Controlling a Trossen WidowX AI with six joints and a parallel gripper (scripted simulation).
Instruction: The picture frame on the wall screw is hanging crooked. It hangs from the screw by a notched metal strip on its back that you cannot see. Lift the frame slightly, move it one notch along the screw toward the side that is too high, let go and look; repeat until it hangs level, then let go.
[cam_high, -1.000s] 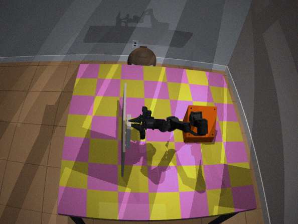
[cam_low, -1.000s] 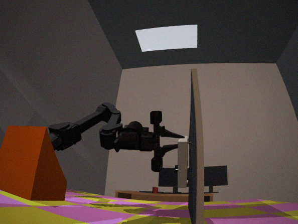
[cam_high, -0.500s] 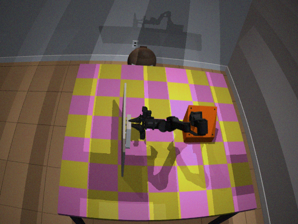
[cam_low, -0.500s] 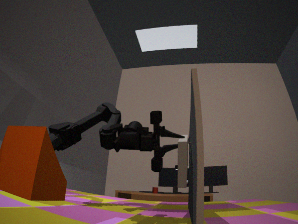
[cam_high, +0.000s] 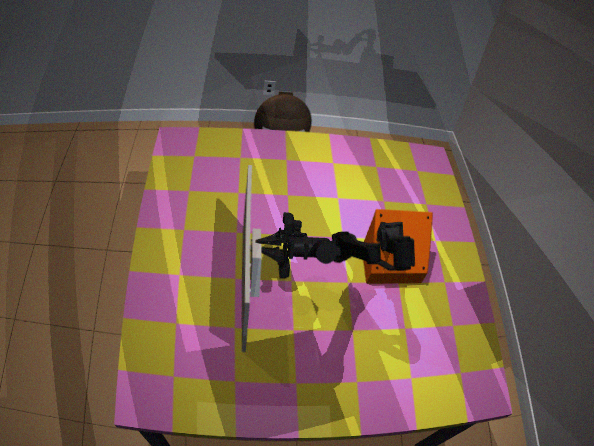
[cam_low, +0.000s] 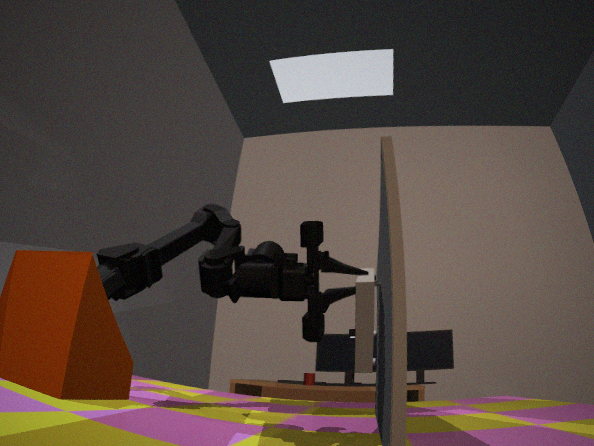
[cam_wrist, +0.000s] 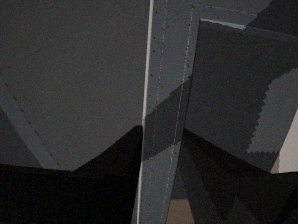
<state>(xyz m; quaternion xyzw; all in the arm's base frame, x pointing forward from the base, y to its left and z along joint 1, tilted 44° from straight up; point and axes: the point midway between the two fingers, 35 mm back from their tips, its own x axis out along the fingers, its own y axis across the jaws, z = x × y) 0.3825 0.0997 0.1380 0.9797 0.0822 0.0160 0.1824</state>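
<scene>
Pale grey and thin, the picture frame (cam_low: 365, 325) hangs flat against the upright wall panel (cam_low: 391, 300) that stands on the checkered table (cam_high: 400, 400), on the side facing the arm. Seen from above, the frame (cam_high: 256, 265) shows only as a short light strip touching the panel (cam_high: 246, 250), and its long edge runs along the panel, toward the near and far ends of the table.

The black gripper (cam_low: 362, 281) reaches out level from the orange base (cam_high: 400, 247) straight at the panel. Its fingers are spread on a slant, one higher than the other, at the frame's top corner. They are pinching the frame's upper edge, closed on it and not fully together. From above, the gripper (cam_high: 261, 246) meets the frame near its far end, not its middle, so most of the frame's length trails toward the near side of the table.

That off-centre hold is what matters, I'd say: any slide along the hidden screw has to run parallel to the panel, sideways to the reach of the arm. The wrist view is too dark and close to tell which end sits higher.
</scene>
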